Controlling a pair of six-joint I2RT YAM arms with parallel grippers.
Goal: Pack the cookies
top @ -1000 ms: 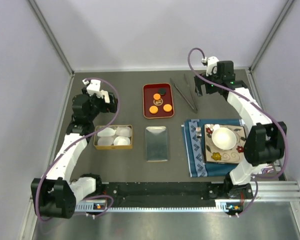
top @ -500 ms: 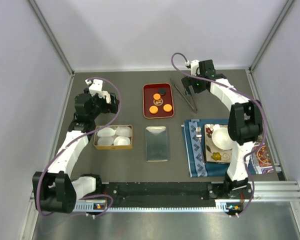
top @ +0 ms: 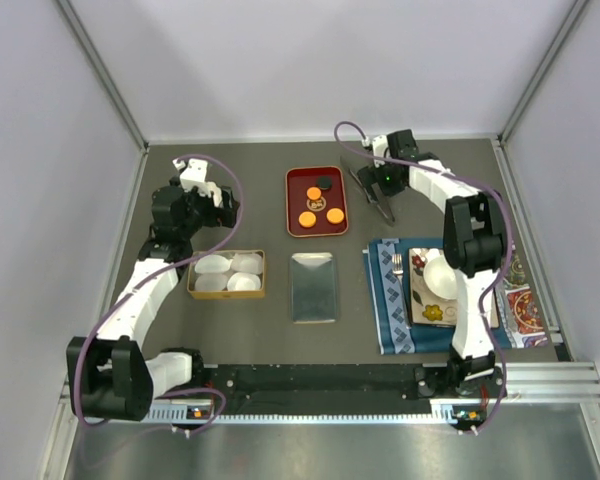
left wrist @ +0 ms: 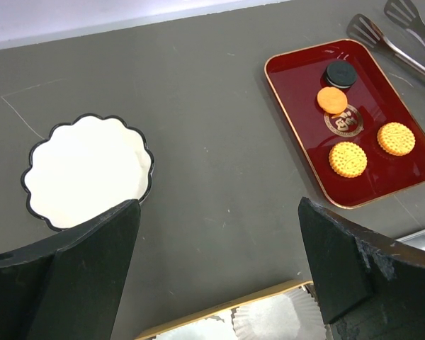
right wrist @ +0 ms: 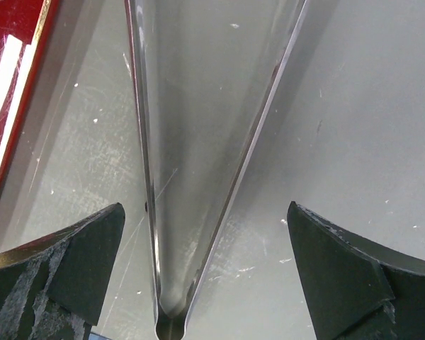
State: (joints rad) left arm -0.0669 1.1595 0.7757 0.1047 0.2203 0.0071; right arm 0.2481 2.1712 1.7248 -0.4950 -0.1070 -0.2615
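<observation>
Your right tool (right wrist: 205,212) hangs spread astride the tongs (left wrist: 368,30) near their hinge, and the left tool (left wrist: 218,212) is spread too, holding nothing. The cookies (left wrist: 348,159) lie on the red tray (left wrist: 297,127); close off-centre and the slick tongs may skid across the desk (left wrist: 198,106) into that tray

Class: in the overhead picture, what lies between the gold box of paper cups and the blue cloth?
A silver tray, apart from both the gold box and the blue cloth; the top view shows it.
</observation>
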